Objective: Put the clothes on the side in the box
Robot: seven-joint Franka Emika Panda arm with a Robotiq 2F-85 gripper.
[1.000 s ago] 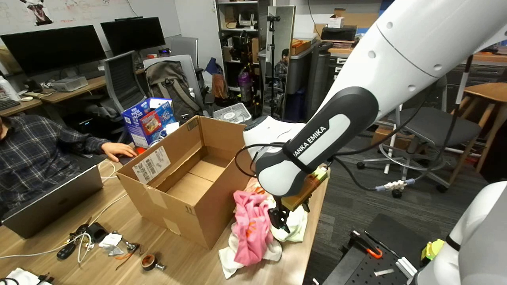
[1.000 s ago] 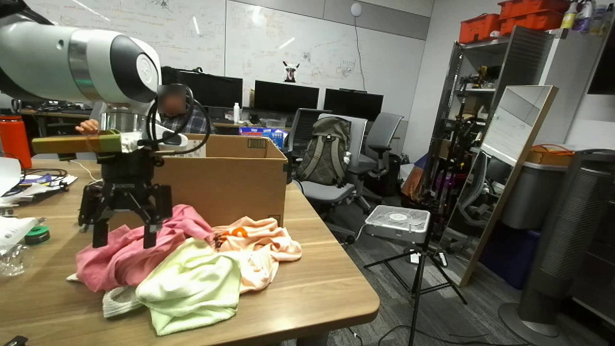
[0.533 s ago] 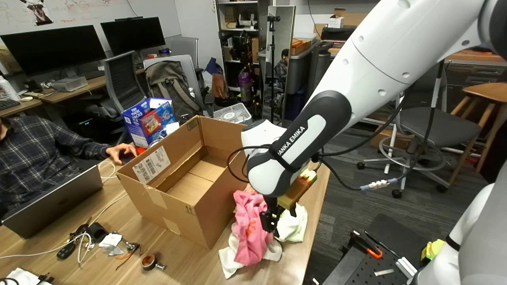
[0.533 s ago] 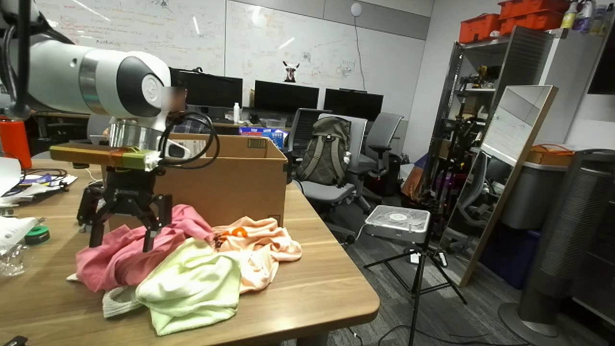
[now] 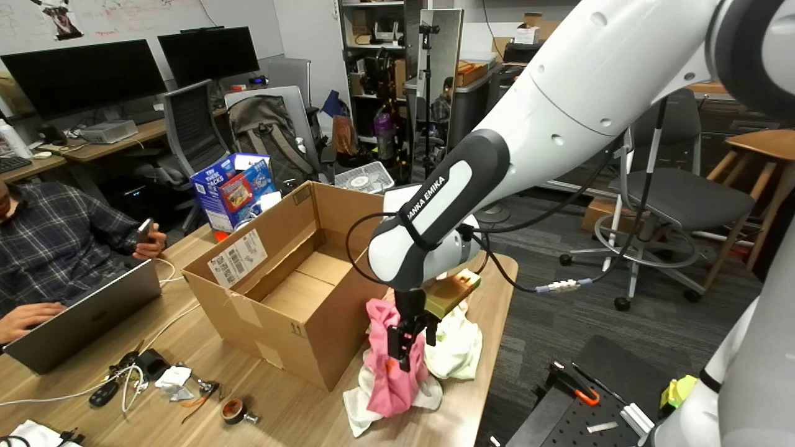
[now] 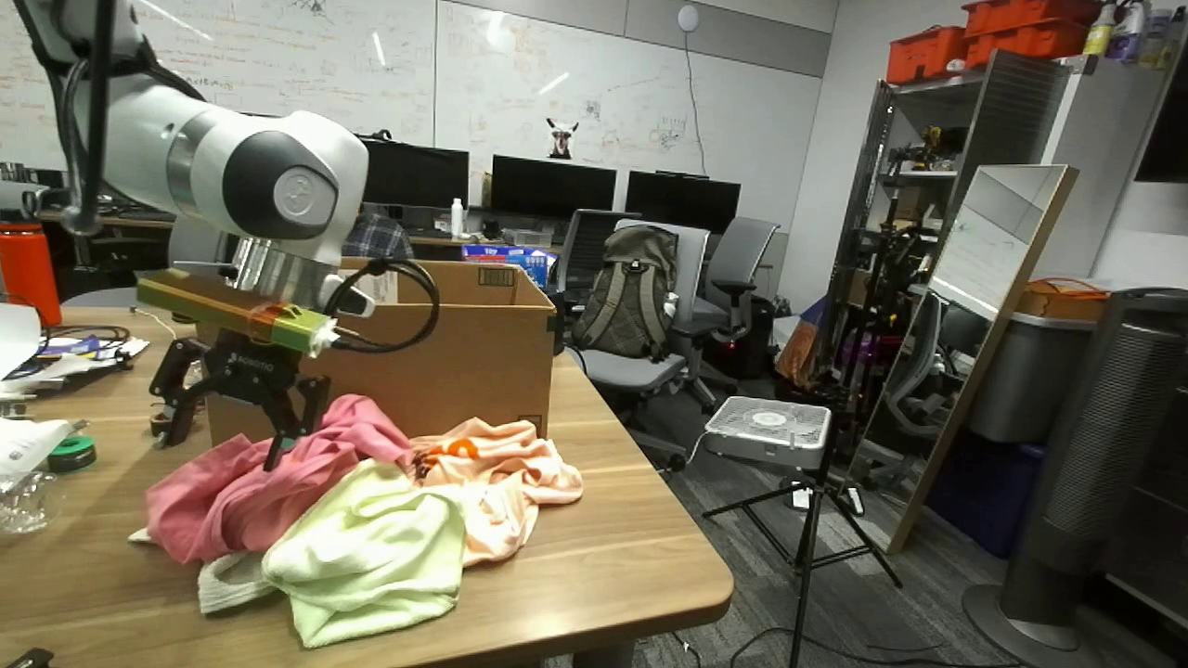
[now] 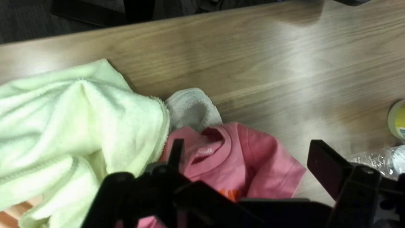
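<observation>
Fingers (image 7: 327, 169): 2, spread wide, gripping nothing. Gripper (image 6: 223, 447) hangs over the pink T-shirt (image 7: 235, 172); in the wrist view one fingertip overlaps the shirt, the other lies past its sleeve. Contact with the fabric: cannot tell. Gripper body dark and blurred at the bottom of that view.

Clothes (image 6: 353, 506): all on the table (image 6: 603, 557), just beside the cardboard box (image 5: 286, 338). Pink T-shirt, 1. Pale yellow-green cloth (image 6: 371, 547), 1, against the pink. Peach garment (image 6: 520, 473), 1, partly under the yellow-green; in an exterior view the arm (image 5: 391, 261) hides most of it. Off-white fabric (image 7: 193, 109) pokes out under the pink; one piece or two, cannot tell.

Cardboard box, 1: upright, open-topped; its walls hide part of its floor.

Farther out: laptop (image 5: 87, 316), 1, lid seen from behind; blue carton (image 5: 214, 198), 1, partly behind the box; person (image 5: 68, 223), 1, head mostly cut off by the frame edge.
</observation>
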